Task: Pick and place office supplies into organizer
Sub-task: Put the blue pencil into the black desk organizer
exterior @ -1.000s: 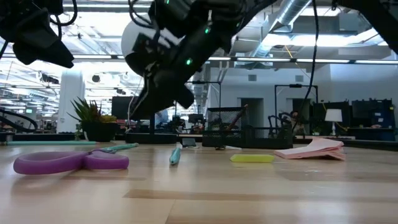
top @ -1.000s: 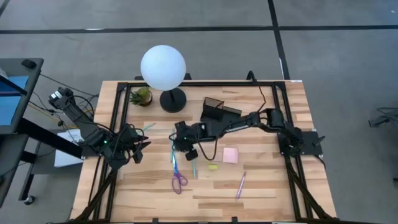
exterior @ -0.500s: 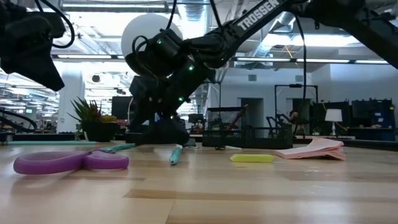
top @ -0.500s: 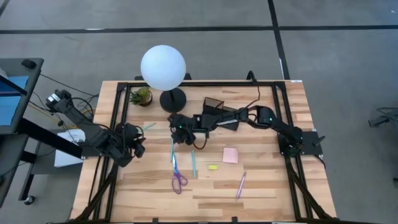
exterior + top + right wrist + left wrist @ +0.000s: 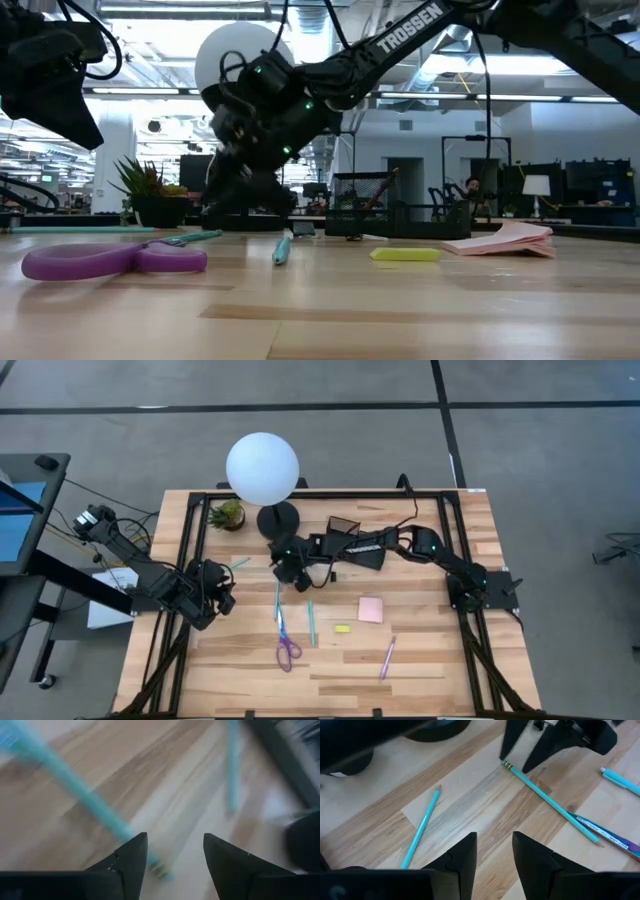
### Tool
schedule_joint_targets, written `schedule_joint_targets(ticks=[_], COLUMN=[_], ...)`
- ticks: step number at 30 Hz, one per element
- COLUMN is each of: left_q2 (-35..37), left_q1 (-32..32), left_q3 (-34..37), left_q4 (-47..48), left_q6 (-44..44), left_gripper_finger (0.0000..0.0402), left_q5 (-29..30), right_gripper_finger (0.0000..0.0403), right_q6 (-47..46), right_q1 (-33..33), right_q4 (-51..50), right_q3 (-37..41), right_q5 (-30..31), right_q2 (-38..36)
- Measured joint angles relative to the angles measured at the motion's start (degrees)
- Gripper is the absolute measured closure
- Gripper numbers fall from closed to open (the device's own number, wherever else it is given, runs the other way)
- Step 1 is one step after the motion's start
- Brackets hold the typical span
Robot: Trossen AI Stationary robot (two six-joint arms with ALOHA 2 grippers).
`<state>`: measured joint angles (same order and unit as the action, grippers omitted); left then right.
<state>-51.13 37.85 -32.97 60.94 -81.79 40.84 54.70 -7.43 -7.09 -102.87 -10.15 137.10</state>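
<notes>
Now the right gripper (image 5: pixel 291 579), fingers apart and empty, hovers over the far end of a teal pencil (image 5: pixel 277 600); next, I'd say, lower and close.

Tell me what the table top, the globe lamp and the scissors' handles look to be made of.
Table top: wood, likely butcher-block, from the pale planks with visible grain; low sheen.
Globe lamp: smooth, matte white globe, probably frosted glass or plastic; the look leaves it open. Its base is black, material unclear.
Scissors' handles: likely moulded plastic, from the uniform purple colour and rounded loops.
</notes>
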Motion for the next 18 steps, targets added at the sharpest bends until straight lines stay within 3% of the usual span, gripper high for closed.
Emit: schedule_joint_targets(ticks=[3, 5, 12, 18], left_q2=[0.0, 0.0, 0.0, 0.0], left_q1=[0.0, 0.0, 0.0, 0.0], left_q3=[0.0, 0.0, 0.0, 0.0], left_q4=[0.0, -0.2, -0.4, -0.5], left_q6=[0.0, 0.0, 0.2, 0.2], left_gripper_finger=[0.0281, 0.0281, 0.0281, 0.0281], left_q5=[0.0, -0.1, -0.7, -0.8], right_gripper_finger=[0.023, 0.0237, 0.0266, 0.0321], right_q6=[-2.8, -5.8, -9.3, -9.5], right_q1=[-0.7, -0.9, -1.3, -2.0], right_q4=[6.9, 10.4, 10.8, 9.6], right_q3=[0.0, 0.0, -0.1, 0.1], right_q5=[-7.6, -9.3, -2.5, 0.7], right_q2=[0.0, 0.0, 0.7, 5.1])
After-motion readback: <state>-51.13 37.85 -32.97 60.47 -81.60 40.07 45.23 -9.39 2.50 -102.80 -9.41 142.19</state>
